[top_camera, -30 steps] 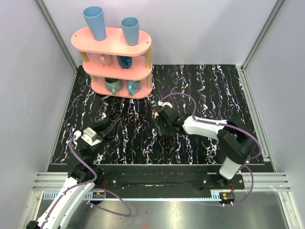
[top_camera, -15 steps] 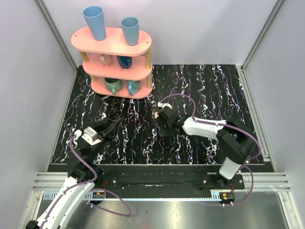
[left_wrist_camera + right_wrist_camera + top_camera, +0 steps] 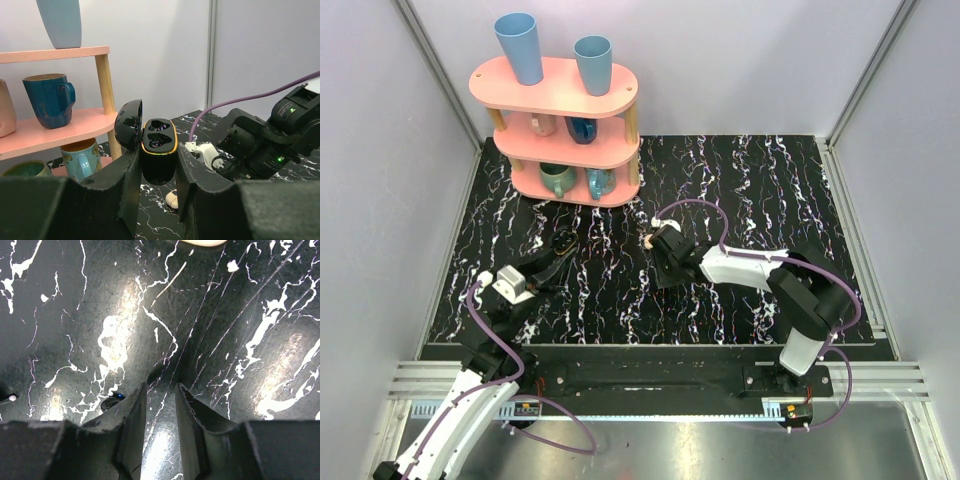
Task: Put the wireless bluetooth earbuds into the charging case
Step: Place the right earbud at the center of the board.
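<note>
The left gripper (image 3: 157, 175) is clamped on the charging case (image 3: 159, 159), which it holds upright with the lid open and both sockets empty. The step in hand appears to be pickup of an earbud. One earbud (image 3: 171, 199) lies on the table (image 3: 75, 315) between the arms, and the right gripper (image 3: 160, 410), jaws narrowly parted and empty, must centre over it and close. The other earbud cannot be located, and the right wrist view cuts off a cream shape at its top edge.

Glossy black charging case (image 3: 159, 155) w/ thin orange-gold rim, dark inside. Black earbud (image 3: 171, 199). Black table (image 3: 740, 180), marble patt. w/ white veins. Pink shelf (image 3: 555, 85), pale wood posts. Lt blue cups (image 3: 520, 47) on top; deep teal-blue mug (image 3: 47, 99). Purple cable (image 3: 240, 102).
</note>
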`<move>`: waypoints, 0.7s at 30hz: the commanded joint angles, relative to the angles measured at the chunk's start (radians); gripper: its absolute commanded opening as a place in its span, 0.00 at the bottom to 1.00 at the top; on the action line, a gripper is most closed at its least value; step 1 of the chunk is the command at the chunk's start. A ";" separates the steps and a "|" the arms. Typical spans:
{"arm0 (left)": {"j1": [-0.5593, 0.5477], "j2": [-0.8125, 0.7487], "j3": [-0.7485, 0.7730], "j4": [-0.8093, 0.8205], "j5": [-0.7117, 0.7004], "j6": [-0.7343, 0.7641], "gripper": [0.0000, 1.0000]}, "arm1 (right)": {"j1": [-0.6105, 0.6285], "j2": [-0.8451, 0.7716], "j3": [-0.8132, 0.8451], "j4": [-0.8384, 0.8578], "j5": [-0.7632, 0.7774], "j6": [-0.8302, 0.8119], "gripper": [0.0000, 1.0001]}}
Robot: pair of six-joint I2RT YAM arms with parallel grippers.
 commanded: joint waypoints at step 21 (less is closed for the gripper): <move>0.000 0.012 0.036 0.042 0.022 -0.002 0.00 | 0.146 -0.021 -0.001 -0.141 0.035 0.101 0.36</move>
